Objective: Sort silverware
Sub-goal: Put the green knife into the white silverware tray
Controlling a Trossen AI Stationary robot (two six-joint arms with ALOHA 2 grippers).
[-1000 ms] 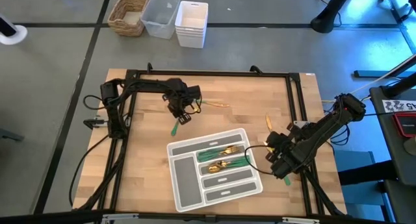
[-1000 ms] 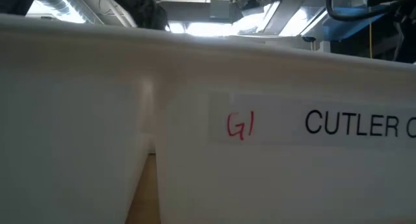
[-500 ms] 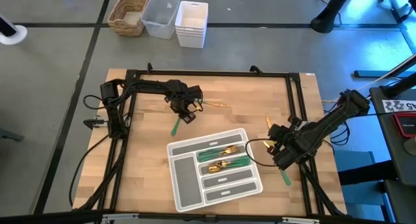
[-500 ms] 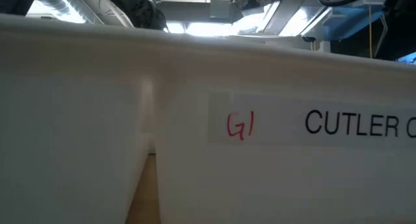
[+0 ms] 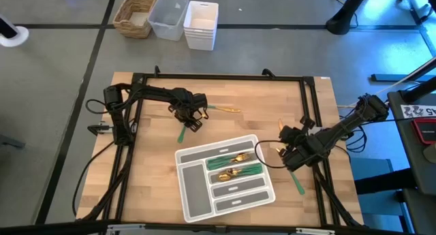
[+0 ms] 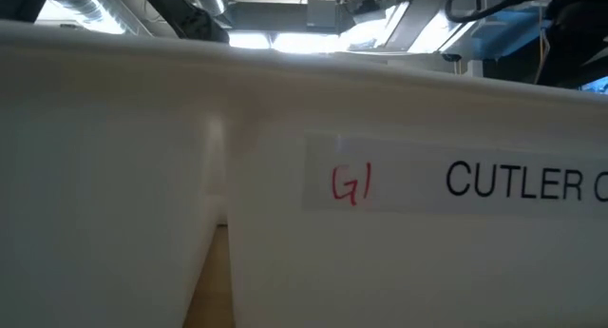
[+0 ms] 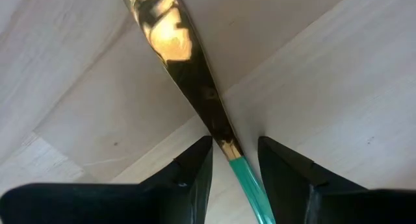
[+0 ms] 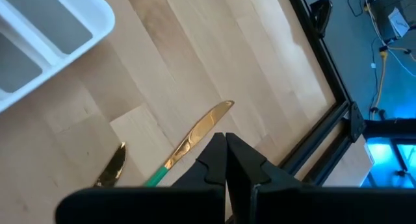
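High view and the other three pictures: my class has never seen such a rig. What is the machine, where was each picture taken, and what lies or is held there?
Two dark robot arms work at a wooden table. The high view looks down; the low view, at table height, is blocked by a pale wall. Each wrist view looks past that arm's fingers. A grey compartmented tray holds gold, green-handled forks and spoons. The left fingers stand open around a gold, green-handled utensil on the table. The right fingers are shut, empty.
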